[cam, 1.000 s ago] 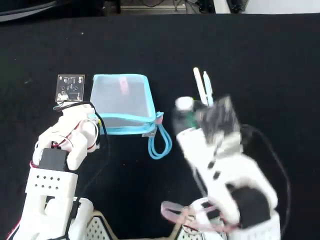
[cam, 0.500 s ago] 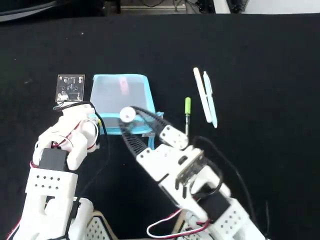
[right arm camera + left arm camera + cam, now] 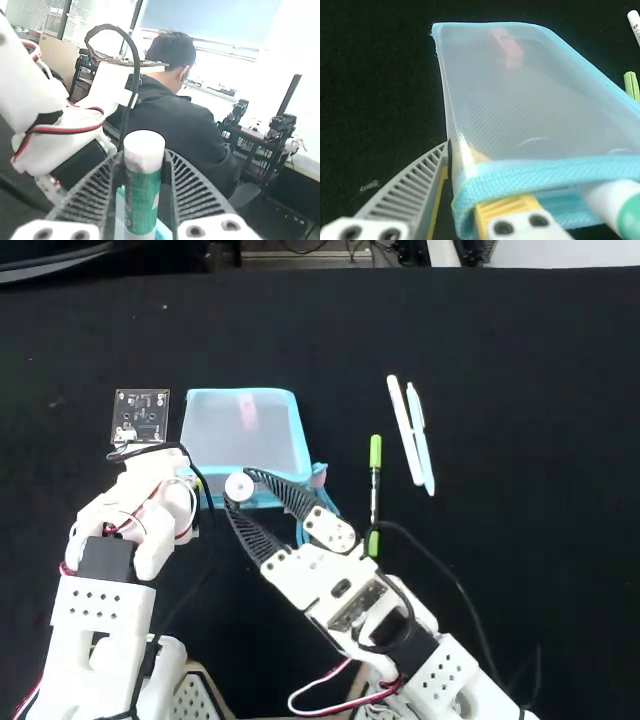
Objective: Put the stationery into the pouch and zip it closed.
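- Clamping down on a green-and-white stick (image 3: 238, 486), the right tool (image 3: 143, 160) has it pinned between both ribbed fingers, and the white cap pokes out past the tips.
- That cap sits right at the near, blue-trimmed edge of the pouch (image 3: 240, 430), whose mouth is held up off the black table (image 3: 520, 340) in front of both arms.
- The left tool (image 3: 456, 165) is closed on the pouch's near-left corner. As far as the wrist view tells, the blue band is squeezed between the grey finger and the yellow one.
- The pouch looks like thin, soft mesh and very light, so it should buckle or skid if the stick simply shoves at it. The stiffer blue band by the mouth is the place to hold it, not the mesh panel.
- The stick looks rigid, smooth and round, so probably a bit slippery. A grip around the body, as here, seems right, though it could pivot if the cap catches on the trim.
- The green pen (image 3: 375, 465) lies just beside the right arm, with the white pen (image 3: 402, 425) and pale blue pen (image 3: 421, 445) side by side farther out.
- All three look slim, stiff and light, and likely to roll, so each is best pinched across the barrel near its middle.
- The pink zip tab (image 3: 319, 476) at the near-right corner is small and will want a fine pinch while the other tool anchors the pouch.
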Available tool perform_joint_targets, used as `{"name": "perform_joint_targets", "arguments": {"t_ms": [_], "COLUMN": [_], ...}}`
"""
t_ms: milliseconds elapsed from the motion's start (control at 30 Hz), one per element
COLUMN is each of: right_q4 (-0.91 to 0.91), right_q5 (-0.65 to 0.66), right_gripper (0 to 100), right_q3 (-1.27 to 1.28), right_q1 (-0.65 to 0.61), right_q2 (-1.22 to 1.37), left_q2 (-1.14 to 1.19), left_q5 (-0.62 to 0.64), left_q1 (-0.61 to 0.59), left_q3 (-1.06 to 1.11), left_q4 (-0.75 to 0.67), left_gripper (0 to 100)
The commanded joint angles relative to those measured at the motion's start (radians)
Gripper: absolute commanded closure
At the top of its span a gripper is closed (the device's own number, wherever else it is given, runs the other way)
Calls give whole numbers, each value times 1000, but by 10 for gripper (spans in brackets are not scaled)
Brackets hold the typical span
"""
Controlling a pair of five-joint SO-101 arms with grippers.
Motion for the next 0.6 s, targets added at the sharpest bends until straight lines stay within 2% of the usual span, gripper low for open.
{"name": "perform_joint_targets", "arguments": {"t_ms": [0,133,333,567], "right_q4": [-78,-157,-278,-285], "right_q5": [26,26,20,23], "right_gripper": [987,987,987,983], "right_q3": [-2,-2,-54,-82], "right_q1": [20,20,91,91], "right_q2": [42,136,352,484], "left_q2": [5,5,5,6], "left_q5": [9,9,9,9], "left_q1": [2,-1,-4,-4], "left_q3": [-7,-7,-7,-7], "left_q4": [-14,-14,-14,-14], "left_gripper": [970,970,970,970]}}
